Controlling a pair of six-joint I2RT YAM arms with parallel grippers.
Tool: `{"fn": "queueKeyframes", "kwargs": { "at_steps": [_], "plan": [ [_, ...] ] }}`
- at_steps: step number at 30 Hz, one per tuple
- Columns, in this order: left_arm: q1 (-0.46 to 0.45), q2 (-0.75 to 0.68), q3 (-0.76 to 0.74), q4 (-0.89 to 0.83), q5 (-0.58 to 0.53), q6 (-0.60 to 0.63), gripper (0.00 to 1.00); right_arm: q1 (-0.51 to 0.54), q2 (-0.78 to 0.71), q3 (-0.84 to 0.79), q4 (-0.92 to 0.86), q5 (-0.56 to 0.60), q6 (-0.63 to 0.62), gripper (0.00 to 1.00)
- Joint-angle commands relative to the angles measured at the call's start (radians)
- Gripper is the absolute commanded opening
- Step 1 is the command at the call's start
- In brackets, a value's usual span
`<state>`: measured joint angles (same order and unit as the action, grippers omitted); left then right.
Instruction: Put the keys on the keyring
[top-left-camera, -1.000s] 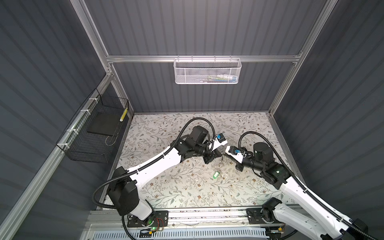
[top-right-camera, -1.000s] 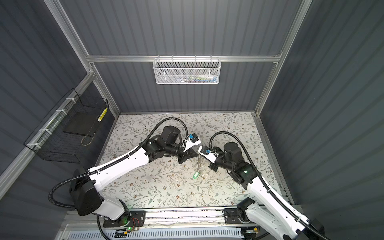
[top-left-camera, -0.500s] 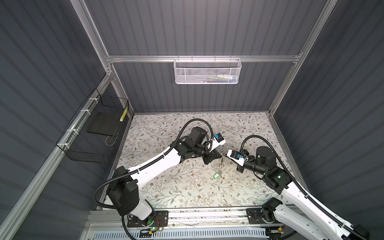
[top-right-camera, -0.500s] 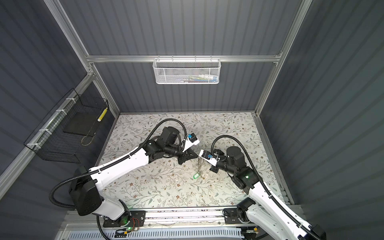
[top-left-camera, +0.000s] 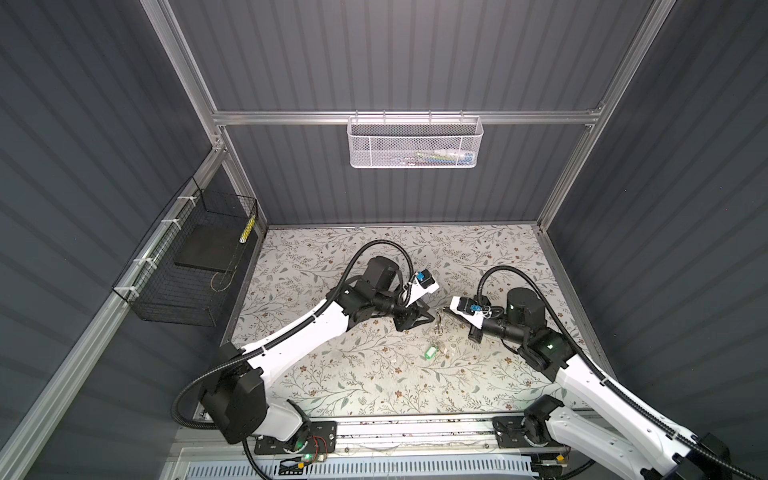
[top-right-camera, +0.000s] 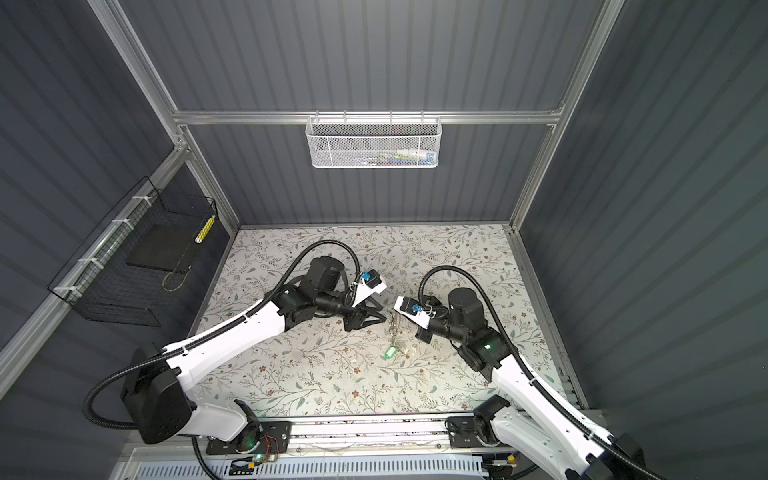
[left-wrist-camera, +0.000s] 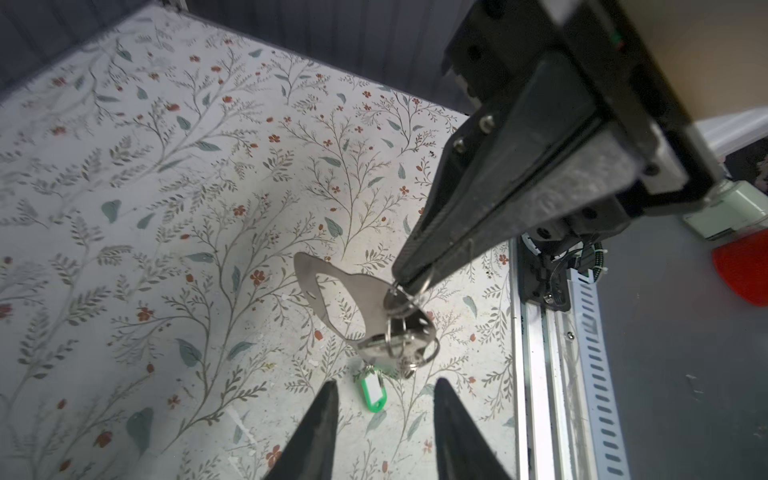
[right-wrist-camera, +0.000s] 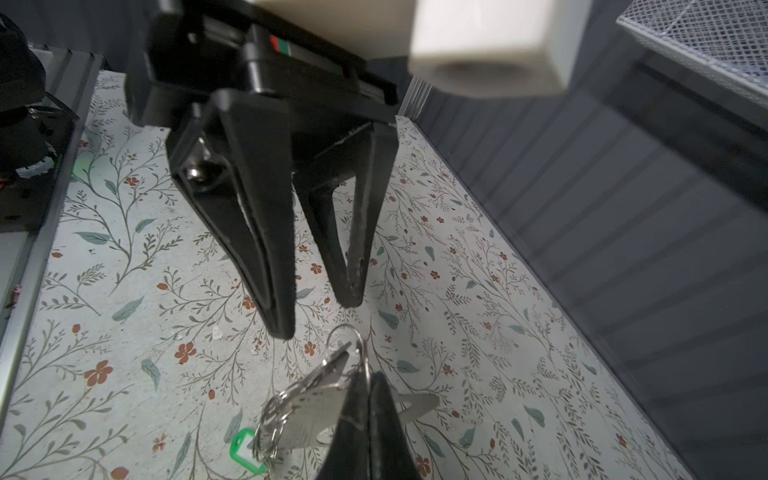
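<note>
near edge: green tag (top-left-camera: 429, 353) (left-wrist-camera: 372, 392) hanging above the floral table (top-left-camera: 332, 374), directly below a bunch of hanging metal rings. above it: keyring (left-wrist-camera: 365, 286) (top-left-camera: 438, 327), a flat grey plate with a long oval cutout, held off the table and tilted, with the rings bunched at its lower end. right gripper (left-wrist-camera: 397, 284) (top-left-camera: 444, 309): jaws pressed together, pinching a ring at the keyring's end, as both wrist views show. left gripper (right-wrist-camera: 316, 313) (top-left-camera: 430, 316): jaws parted, grasping nothing, tips pointed at the keyring and just beside it, apart from it. far wall: white mesh basket (top-left-camera: 415, 143). left wall: black wire basket (top-left-camera: 187, 266).
</note>
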<state>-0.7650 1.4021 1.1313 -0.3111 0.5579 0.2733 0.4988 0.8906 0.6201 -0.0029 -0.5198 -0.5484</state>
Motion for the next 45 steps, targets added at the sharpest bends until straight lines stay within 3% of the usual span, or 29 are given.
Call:
{"fn": "queueKeyframes", "kwargs": {
  "at_steps": [1, 9, 18, 24, 31, 37, 45],
  "plan": [
    [0.014, -0.069, -0.011, 0.055, -0.013, 0.118, 0.40, -0.028, 0.042, 0.061, 0.056, -0.108, 0.065, 0.00],
    [0.022, -0.090, 0.034, -0.006, 0.019, 0.279, 0.39, -0.044, 0.108, 0.114, 0.114, -0.205, 0.130, 0.00],
    [0.028, -0.111, 0.067, -0.003, 0.044, 0.337, 0.35, -0.049, 0.134, 0.127, 0.152, -0.264, 0.154, 0.00],
    [0.028, -0.095, 0.083, -0.020, 0.055, 0.314, 0.35, -0.048, 0.139, 0.137, 0.146, -0.273, 0.153, 0.00],
    [0.029, -0.056, 0.085, 0.018, -0.027, 0.232, 0.34, -0.048, 0.123, 0.128, 0.139, -0.293, 0.132, 0.00],
    [0.031, -0.026, 0.095, -0.009, -0.030, 0.220, 0.26, -0.048, 0.113, 0.118, 0.147, -0.298, 0.121, 0.00],
    [0.041, 0.006, 0.102, -0.059, -0.026, 0.251, 0.26, -0.048, 0.105, 0.111, 0.172, -0.327, 0.110, 0.00]
  ]
}}
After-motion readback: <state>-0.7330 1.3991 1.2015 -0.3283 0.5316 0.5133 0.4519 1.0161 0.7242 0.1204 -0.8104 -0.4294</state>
